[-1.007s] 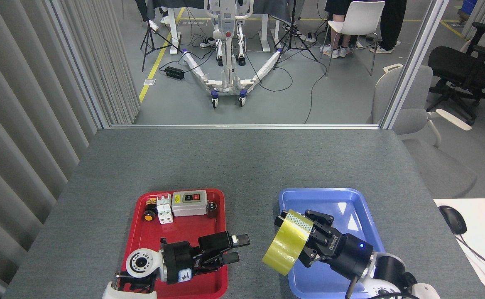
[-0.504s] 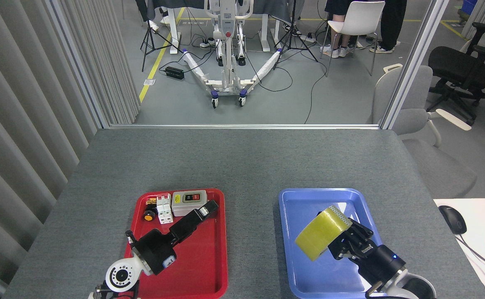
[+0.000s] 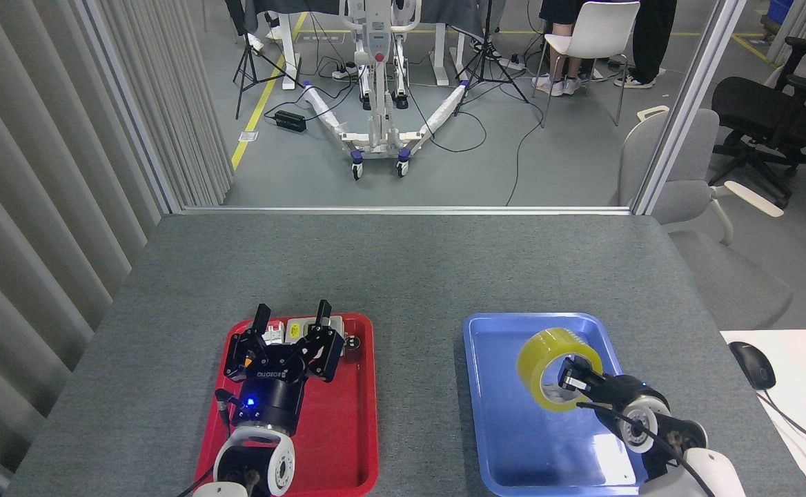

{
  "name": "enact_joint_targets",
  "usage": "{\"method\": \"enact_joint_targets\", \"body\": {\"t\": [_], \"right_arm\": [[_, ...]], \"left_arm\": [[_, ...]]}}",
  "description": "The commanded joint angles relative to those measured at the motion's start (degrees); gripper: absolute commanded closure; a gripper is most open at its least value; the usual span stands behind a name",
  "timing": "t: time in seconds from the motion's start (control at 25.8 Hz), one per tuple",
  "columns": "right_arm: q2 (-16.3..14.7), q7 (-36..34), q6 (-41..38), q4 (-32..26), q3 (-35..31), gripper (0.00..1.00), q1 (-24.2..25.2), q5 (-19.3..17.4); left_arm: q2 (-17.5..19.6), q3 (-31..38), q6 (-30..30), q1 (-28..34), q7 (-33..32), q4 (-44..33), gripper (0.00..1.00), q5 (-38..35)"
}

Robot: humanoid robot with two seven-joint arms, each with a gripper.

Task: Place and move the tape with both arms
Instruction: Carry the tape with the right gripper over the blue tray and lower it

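Note:
The yellow tape roll (image 3: 536,361) hangs over the blue tray (image 3: 506,442) with its whitish core facing me. My right gripper (image 3: 563,384) is shut on the roll's wall, and one black finger (image 3: 571,377) shows inside the core. The right arm comes in from the lower right. My left gripper (image 3: 292,316) stands open over the far half of the red tray (image 3: 348,442), fingers pointing away from me with nothing between them. It is well apart from the tape.
At the red tray's far end lie a white breaker (image 3: 275,330) and a grey switch box (image 3: 337,324), partly hidden by the left gripper. A white desk (image 3: 789,352) with a mouse (image 3: 752,364) adjoins the table's right side. A glass partition rail (image 3: 403,210) runs along the far edge.
The right gripper has carried the tape rightward and lower over the blue tray, and turned it so the core faces me. The left gripper swung from pointing right to pointing away.

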Motion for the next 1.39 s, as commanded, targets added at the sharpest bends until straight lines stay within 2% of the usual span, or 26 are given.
{"method": "enact_joint_targets", "body": {"t": [0.0,0.08,0.19,0.31,0.39,0.5,0.54,0.62,0.7,0.85,1.12,1.36], "right_arm": [[-3.7,2.0,6.9,7.3,6.0,0.92,-5.8,-0.1],[-3.7,3.8,7.3,11.1,6.0,0.92,-9.1,-0.1],[-5.5,4.8,7.6,17.4,9.4,0.9,-13.8,-0.3],[-7.1,4.8,7.8,24.2,15.7,0.87,-18.7,-4.2],[-9.8,4.8,8.3,28.0,21.4,0.84,-22.6,-11.9],[-13.2,4.1,9.7,31.6,33.3,0.83,-27.7,-27.0],[-13.3,4.0,10.2,32.8,37.6,0.83,-29.0,-30.7],[-13.1,3.2,11.2,33.8,43.6,0.83,-30.9,-35.2],[-12.7,1.9,13.1,34.1,46.3,0.83,-31.2,-36.4],[-12.0,1.3,14.4,34.1,46.4,0.83,-30.7,-36.4],[-11.9,0.0,14.5,34.1,46.0,0.7,-30.4,-36.0],[-11.9,-0.9,14.5,34.1,45.7,0.67,-29.9,-35.9]], "left_arm": [[0.0,-1.4,2.5,2.2,1.2,0.6,0.0,-9.5],[0.1,-3.1,2.7,3.8,1.5,0.5,0.0,-11.7],[0.0,-4.3,4.8,3.8,1.1,0.4,0.0,-16.3],[0.1,-4.2,5.1,3.9,0.6,0.6,0.0,-15.7],[0.3,-3.9,4.9,4.0,0.6,1.3,0.0,-14.9],[0.4,-3.4,5.5,4.0,0.5,3.9,0.0,-14.6],[0.7,-2.7,5.5,4.1,0.5,4.7,0.0,-14.6],[1.8,-1.4,5.2,4.2,0.5,5.9,0.0,-14.6],[2.7,-1.3,5.0,4.9,0.5,6.2,0.0,-14.5],[3.9,-1.3,3.9,6.9,0.5,5.7,0.0,-14.4],[4.4,-1.3,3.7,7.4,0.6,5.6,0.0,-14.5],[4.6,-1.3,3.9,8.1,0.6,3.6,0.0,-14.6]]}}
